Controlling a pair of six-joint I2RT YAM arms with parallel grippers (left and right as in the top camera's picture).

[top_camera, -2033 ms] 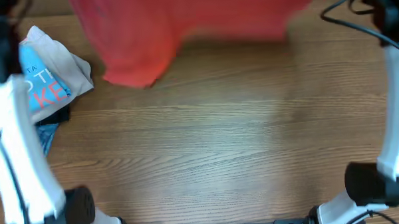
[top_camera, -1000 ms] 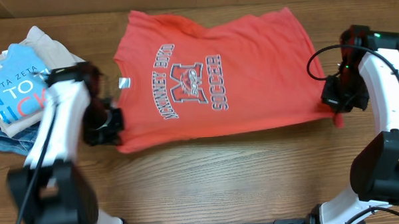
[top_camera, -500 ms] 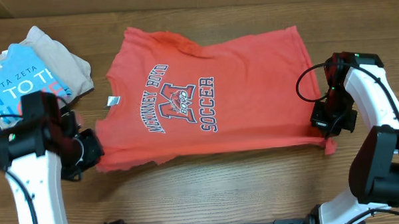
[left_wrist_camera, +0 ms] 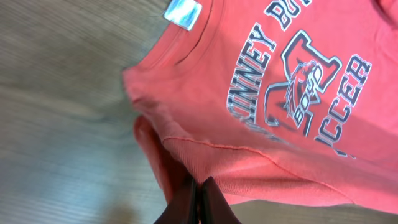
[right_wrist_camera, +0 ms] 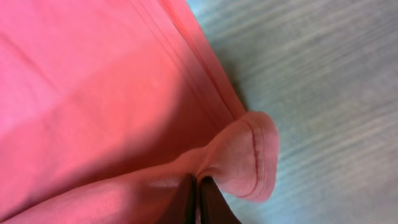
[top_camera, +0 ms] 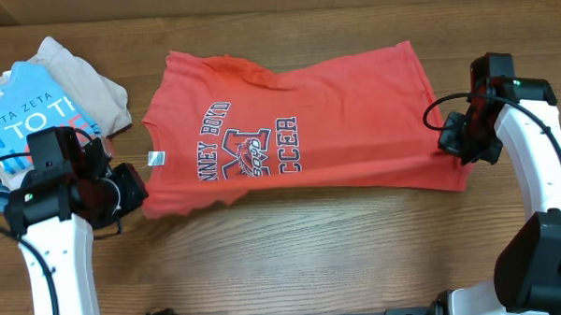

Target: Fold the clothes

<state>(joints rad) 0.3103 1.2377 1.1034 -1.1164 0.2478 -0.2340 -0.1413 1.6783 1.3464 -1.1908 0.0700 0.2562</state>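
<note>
- Overhead: coral-red T-shirt (top_camera: 354,108) lies spread on the wood table (top_camera: 312,259), print side up, w/ dark lettering on the chest. It stretches between the two claws.
- Overhead: left claw (top_camera: 140,195) sits at the shirt's collar-end corner, fingers closed on the cloth edge. A small white neck label (top_camera: 155,159) is just beside it, on the shirt side.
- Overhead: right claw (top_camera: 448,144) is at the opposite, hem-end corner, touching the cloth. How tight it is can't be read from this view.
- Overhead: beyond the left claw, away from the shirt, a folded blue T-shirt (top_camera: 17,120) w/ white and pink letters lies on a beige garment (top_camera: 81,76). Both are apart from the red shirt.
- Left wrist: left claw (left_wrist_camera: 199,193) has its fingers pressed together, pinching a bunched fold of the T-shirt (left_wrist_camera: 205,112) near the sleeve seam. Print and collar spread ahead of the tips, w/ the label (left_wrist_camera: 183,11) at the far edge. Bare table (left_wrist_camera: 62,124) is off to one side.
- Right wrist: right claw (right_wrist_camera: 198,186) has its fingers clamped w/ no gap, gripping the T-shirt (right_wrist_camera: 93,93) at the hem. A curled hem corner (right_wrist_camera: 255,155) pokes out just beside the tips. Table (right_wrist_camera: 323,74) shows past it.
</note>
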